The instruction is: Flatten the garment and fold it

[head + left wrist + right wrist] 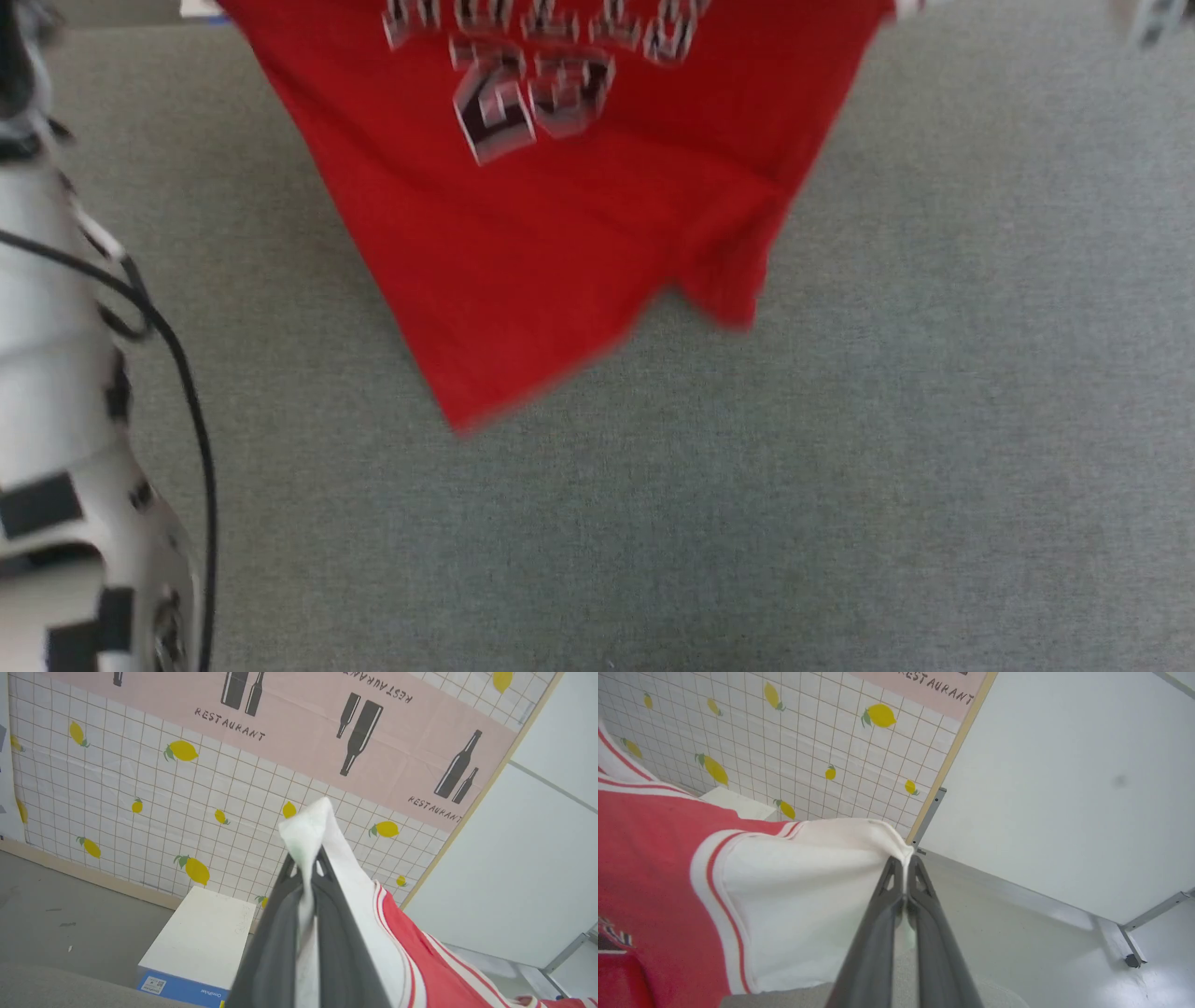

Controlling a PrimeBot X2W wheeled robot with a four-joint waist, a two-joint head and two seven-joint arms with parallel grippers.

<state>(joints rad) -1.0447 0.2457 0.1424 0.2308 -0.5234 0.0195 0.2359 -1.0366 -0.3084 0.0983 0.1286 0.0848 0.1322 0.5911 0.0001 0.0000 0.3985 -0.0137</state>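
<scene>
1. Head view: the garment [560, 252] hung red over the grey counter [934, 485]. Blur smeared its lettering, and the frame's top cut off the collar and sleeves. Whether its lower corner touched the counter could not be told. A pale forearm [56, 373] stood at the left edge.
2. Left wrist view: the left end effector [306, 868] was clenched on a white sleeve, whose cloth hid the fingers' inner faces.
3. Right wrist view: the right end effector [906, 863] was clamped on the other sleeve's corner, and the print was cropped at the left edge.
</scene>
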